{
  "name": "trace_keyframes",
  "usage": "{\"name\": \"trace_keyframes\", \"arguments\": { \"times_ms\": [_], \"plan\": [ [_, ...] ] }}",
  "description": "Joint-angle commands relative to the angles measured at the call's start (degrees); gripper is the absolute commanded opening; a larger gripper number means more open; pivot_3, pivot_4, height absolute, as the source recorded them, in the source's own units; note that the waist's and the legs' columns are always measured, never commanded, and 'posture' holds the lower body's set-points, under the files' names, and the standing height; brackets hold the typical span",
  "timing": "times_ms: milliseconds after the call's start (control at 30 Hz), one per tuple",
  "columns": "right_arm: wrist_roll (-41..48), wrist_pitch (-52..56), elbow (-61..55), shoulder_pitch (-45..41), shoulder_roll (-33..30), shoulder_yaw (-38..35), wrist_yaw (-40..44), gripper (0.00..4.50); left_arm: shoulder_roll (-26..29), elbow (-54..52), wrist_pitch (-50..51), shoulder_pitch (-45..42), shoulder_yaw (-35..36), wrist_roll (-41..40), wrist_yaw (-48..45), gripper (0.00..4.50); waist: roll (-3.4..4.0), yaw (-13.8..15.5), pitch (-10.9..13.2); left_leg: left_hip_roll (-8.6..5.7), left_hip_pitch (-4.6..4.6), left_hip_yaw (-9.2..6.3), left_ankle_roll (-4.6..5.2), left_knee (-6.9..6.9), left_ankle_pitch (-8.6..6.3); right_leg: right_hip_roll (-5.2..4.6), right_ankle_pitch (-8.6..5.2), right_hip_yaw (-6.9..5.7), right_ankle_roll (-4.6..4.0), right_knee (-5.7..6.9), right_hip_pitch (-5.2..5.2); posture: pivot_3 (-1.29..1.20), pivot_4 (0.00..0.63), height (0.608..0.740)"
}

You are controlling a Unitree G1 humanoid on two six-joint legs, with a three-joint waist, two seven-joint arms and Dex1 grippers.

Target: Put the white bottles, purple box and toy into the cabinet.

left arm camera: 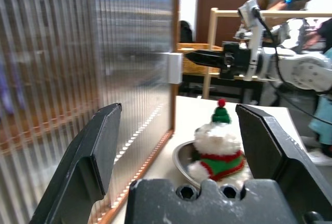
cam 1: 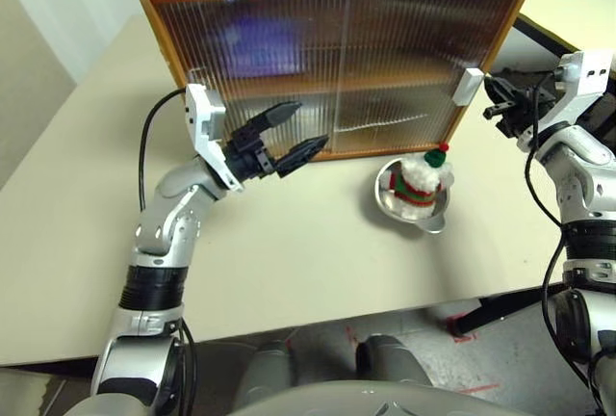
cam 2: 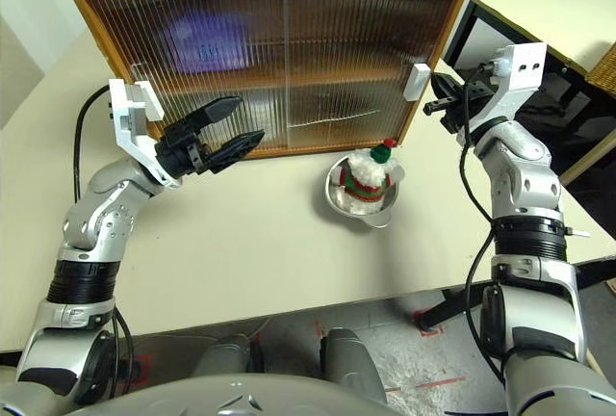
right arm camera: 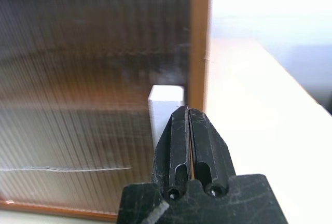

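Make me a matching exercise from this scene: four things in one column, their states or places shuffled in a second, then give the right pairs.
Things:
1. toy
2. left gripper
3. right gripper
4. cabinet

States or places:
A. fingers shut, close to the white handle
B. both sliding doors closed
C. sitting in the steel bowl
D. fingers spread open, holding nothing

Pairs: 1-C, 2-D, 3-A, 4-B
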Motion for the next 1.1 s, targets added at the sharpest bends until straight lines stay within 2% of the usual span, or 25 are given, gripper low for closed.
{"name": "trace_keyframes", "arguments": {
  "times_ms": [33,700,1100],
  "plan": [
    [-1.1,-1.8,2.2,-1.2,-0.5,-0.8,-0.9,0.04,-0.2,-1.4,-1.1,1.6,-1.1,1.4,0.1,4.5,0.01,0.0,0.0,0.0,0.0,0.0,0.0,0.0,0.0,0.0,0.0,0.0,0.0,0.0,0.0,0.01,0.0,0.74],
    [-2.6,-3.5,6.7,-4.7,2.4,1.1,-0.4,0.04,-2.5,-5.9,-0.6,4.5,-1.9,3.2,6.5,4.5,0.05,0.0,0.0,0.01,0.02,0.03,0.0,0.0,0.0,-0.01,0.02,0.04,-0.01,0.02,0.0,0.03,0.0,0.74],
    [-2.4,-1.1,4.5,-4.6,5.0,2.6,1.4,0.04,-3.0,-7.4,1.0,5.2,-1.9,2.7,8.5,4.5,0.07,-0.1,0.0,0.02,0.05,0.04,0.0,-0.01,0.0,0.01,0.03,0.06,-0.02,0.08,0.0,0.03,0.0,0.74]
  ]
}}
